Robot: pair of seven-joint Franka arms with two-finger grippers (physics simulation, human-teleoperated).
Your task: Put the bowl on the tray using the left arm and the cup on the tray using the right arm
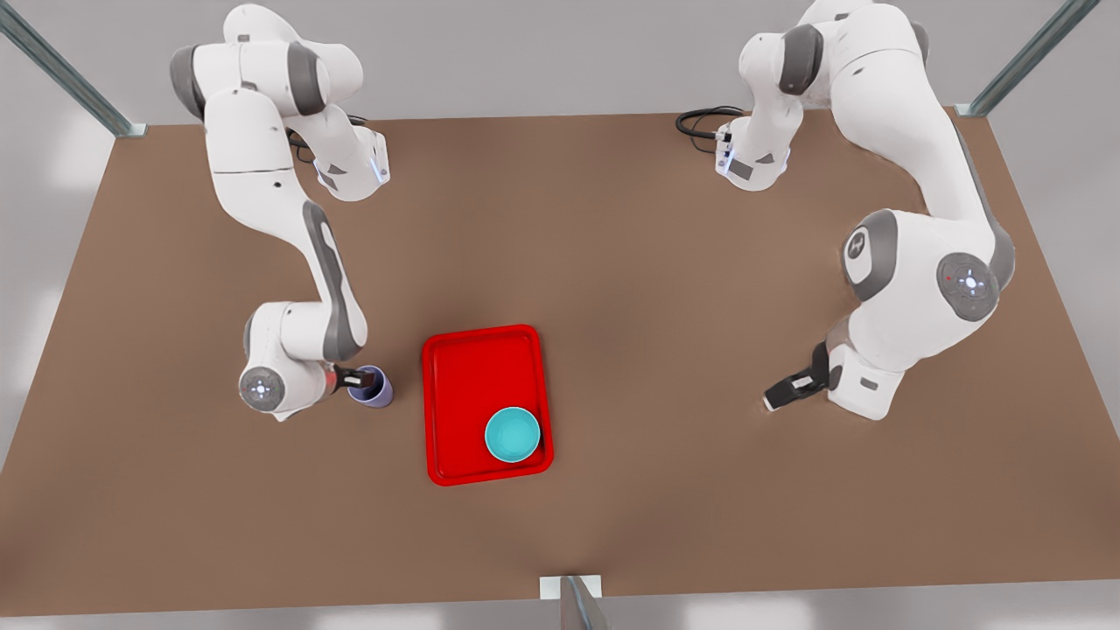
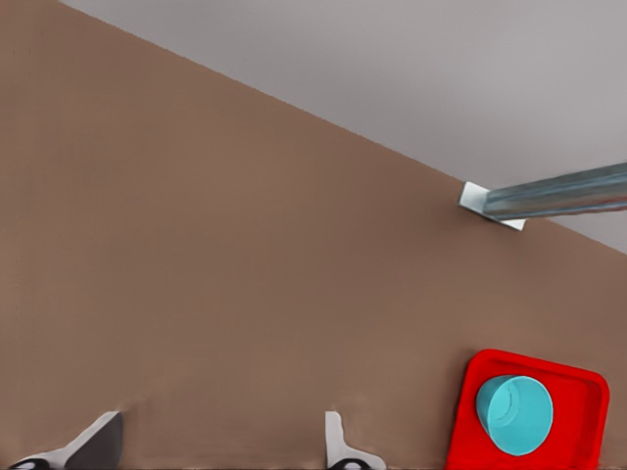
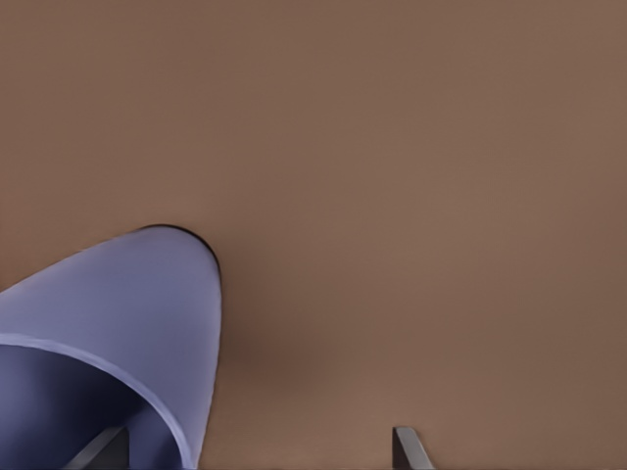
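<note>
The turquoise bowl point(image 1: 512, 435) stands upright inside the red tray point(image 1: 464, 376), in its near corner toward the front view's right. The lavender cup point(image 1: 374, 389) sits on the table just off the tray's side at the front view's left. My right gripper point(image 1: 360, 378) is at the cup's rim and open; in the right wrist view one of its fingers point(image 3: 106, 446) is inside the cup point(image 3: 127, 304) and the other stands outside the wall. My left gripper point(image 1: 781, 394) hangs open and empty over bare table at the front view's right, apart from the tray point(image 2: 578, 392) and bowl point(image 2: 514, 414).
The brown table point(image 1: 656, 289) is wide. Metal frame posts point(image 1: 61, 74) stand at its back corners and a bracket point(image 1: 570, 588) at the near edge. A black cable point(image 1: 704, 121) loops by the base of the arm at the front view's right.
</note>
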